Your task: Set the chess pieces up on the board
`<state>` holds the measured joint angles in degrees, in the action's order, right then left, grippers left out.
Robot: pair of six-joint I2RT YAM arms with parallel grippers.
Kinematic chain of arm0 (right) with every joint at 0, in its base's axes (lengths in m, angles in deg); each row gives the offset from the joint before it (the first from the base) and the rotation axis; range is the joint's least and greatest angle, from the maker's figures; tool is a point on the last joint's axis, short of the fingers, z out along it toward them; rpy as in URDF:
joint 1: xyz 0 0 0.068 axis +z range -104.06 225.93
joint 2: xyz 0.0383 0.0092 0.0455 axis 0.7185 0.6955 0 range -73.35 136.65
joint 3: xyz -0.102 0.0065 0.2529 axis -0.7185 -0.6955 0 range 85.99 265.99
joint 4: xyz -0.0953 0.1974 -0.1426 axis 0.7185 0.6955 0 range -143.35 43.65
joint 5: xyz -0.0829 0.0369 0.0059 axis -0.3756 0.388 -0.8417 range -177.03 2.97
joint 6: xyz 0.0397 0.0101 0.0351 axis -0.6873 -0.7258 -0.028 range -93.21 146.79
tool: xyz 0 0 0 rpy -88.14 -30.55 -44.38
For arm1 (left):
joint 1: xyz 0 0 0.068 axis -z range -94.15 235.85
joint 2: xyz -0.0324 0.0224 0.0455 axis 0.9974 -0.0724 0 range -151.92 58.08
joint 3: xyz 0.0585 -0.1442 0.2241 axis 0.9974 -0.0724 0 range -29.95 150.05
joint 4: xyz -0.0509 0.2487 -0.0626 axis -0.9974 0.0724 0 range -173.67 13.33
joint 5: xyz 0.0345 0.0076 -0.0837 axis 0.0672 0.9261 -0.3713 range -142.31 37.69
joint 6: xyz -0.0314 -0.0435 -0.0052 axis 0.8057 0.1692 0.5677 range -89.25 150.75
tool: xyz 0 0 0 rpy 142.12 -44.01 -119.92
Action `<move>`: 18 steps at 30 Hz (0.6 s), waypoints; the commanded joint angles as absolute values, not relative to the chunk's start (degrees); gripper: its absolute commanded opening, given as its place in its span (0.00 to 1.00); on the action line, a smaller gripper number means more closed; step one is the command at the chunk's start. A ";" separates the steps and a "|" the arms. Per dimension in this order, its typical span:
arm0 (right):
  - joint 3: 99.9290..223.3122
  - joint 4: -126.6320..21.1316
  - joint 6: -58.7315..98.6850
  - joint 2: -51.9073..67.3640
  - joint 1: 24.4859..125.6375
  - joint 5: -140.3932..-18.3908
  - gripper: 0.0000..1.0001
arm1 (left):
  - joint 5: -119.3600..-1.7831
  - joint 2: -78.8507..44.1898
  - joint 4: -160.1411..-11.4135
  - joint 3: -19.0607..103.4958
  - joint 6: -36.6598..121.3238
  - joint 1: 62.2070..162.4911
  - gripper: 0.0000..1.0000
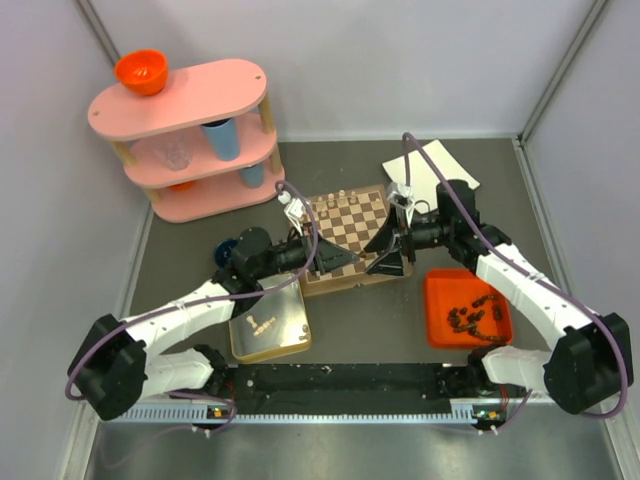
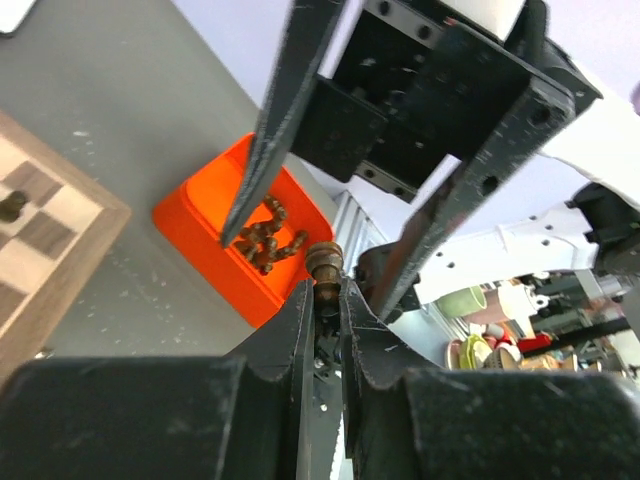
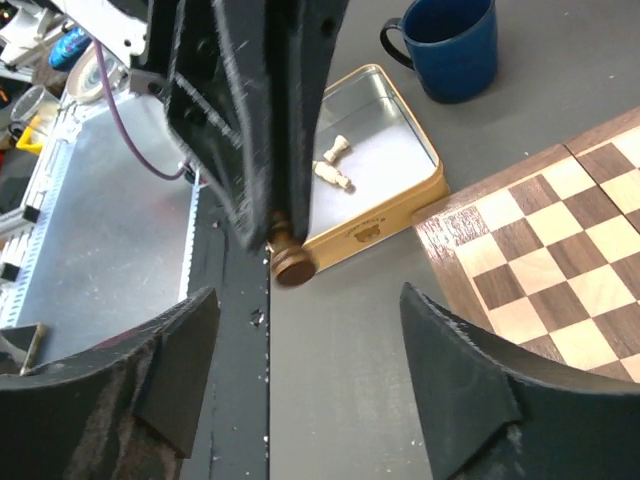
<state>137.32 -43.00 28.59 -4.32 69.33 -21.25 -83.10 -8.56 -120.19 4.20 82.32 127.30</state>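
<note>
OK, silver tin [image 1: 285, 322] left of the board [image 1: 352, 232] holds cream pieces [image 1: 262, 326]. Left gripper [image 2: 322, 292] pinches one dark chess piece [image 2: 324, 262] above the board's near edge; right gripper [image 3: 305, 305] gapes wide around it. Orange tray [image 1: 445, 290] right of the board holds dark pieces [image 1: 470, 316].

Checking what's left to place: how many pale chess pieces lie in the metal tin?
4: two pale pieces mid-tin and two more by its right wall. The right end effector may hide more.
</note>
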 commanded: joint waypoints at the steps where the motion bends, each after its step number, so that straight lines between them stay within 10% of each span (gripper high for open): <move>1: 136.96 -37.45 39.07 -7.60 66.52 -20.93 0.76 | -81.66 -5.82 -111.91 7.57 78.40 124.97 0.00; 18: 137.23 -32.25 41.29 -13.67 38.03 -34.12 0.79 | -81.84 -24.17 -52.93 40.17 58.88 122.94 0.00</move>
